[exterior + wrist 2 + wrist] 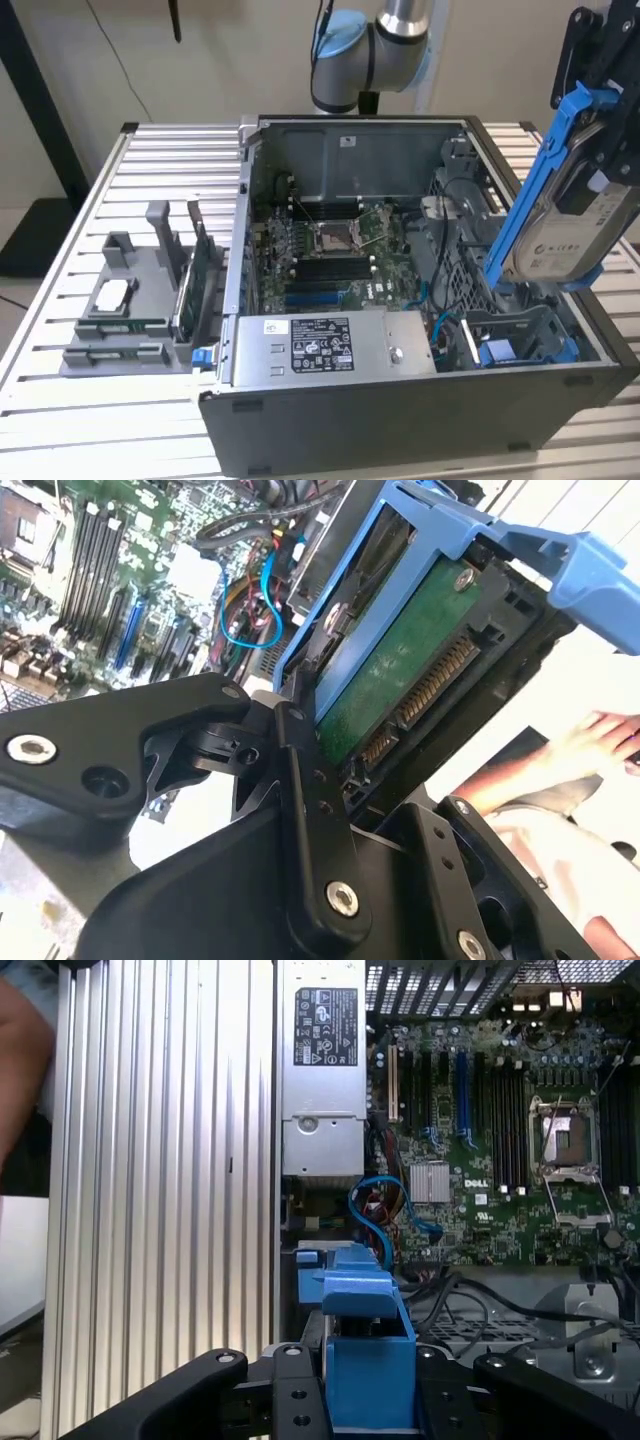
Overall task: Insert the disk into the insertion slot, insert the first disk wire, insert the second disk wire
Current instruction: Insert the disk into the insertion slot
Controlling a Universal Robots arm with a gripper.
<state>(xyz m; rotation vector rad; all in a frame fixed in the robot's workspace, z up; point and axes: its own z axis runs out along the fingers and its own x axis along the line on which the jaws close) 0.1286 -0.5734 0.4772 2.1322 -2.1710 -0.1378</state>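
While the disk (560, 225) is clamped by the gripper (365, 1392), it is held tilted in the air over the exterior view's right end of the open computer case (400, 420). It is not yet entered into the insertion slot (525, 318). The lower end of its blue carrier frame (528, 190) is seen just above the grey drive cage, and its white label is turned toward the exterior camera. A second blue carrier (500, 352) is seated lower in the same cage.

In the second wrist view the black fingers (300, 780) are pressed against the carrier's sides. The drive's green circuit board (400, 670) and its row of connector pins are exposed between them. A person's hand (600, 742) is rested on a surface beyond the disk. A looped blue cable (245, 620) is seen beside the motherboard (110, 570).

In the first wrist view the carrier's blue handle end is gripped between the two finger bases. Beyond it lie the labelled power supply (322, 1070) and the ribbed aluminium table (160, 1180).

In the exterior view the case is laid on its side on that table, with the motherboard uncovered at its centre. A grey fixture (120, 300) carrying small parts is set on the table at the exterior view's left, apart from the case. The robot arm (375, 45) is mounted behind the case.
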